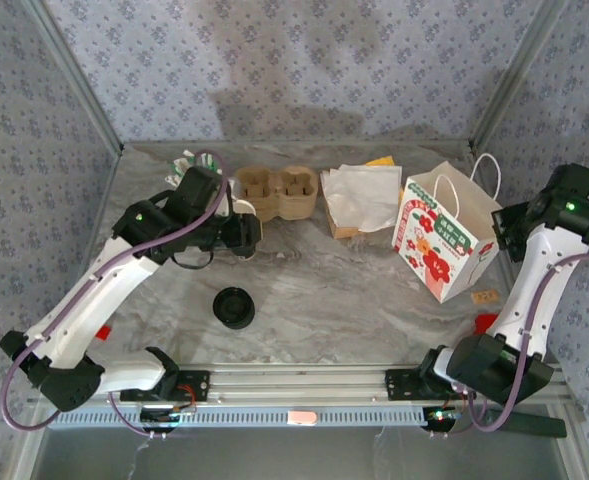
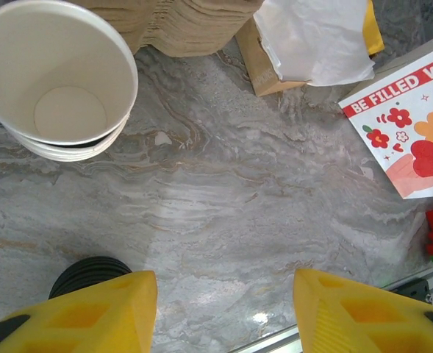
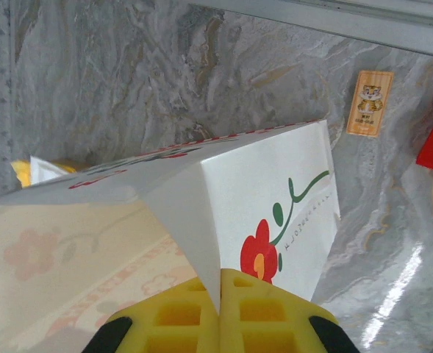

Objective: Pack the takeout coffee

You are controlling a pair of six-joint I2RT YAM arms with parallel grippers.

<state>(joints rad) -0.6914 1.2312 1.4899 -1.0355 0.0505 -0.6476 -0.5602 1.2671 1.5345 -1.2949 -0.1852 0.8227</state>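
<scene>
A stack of black cup lids stands on the marble table, left of centre; in the left wrist view it peeks out behind the left finger. My left gripper [image 1: 246, 233] hovers farther back beside a stack of lidless white paper cups [image 2: 58, 81]. This gripper [image 2: 223, 281] is open, with only bare table between its yellow fingers. At the right stands a white paper bag with red flowers [image 1: 442, 240]. My right gripper [image 1: 501, 228] is shut on the bag's top edge [image 3: 194, 220], the paper pinched between its fingers [image 3: 220, 285].
Brown cardboard cup carriers [image 1: 277, 192] and a pile of white napkins [image 1: 359, 195] sit along the back. A small orange tag [image 1: 484, 296] and a red object [image 1: 484, 322] lie near the bag's front right. A metal rail [image 1: 294, 380] runs along the near edge.
</scene>
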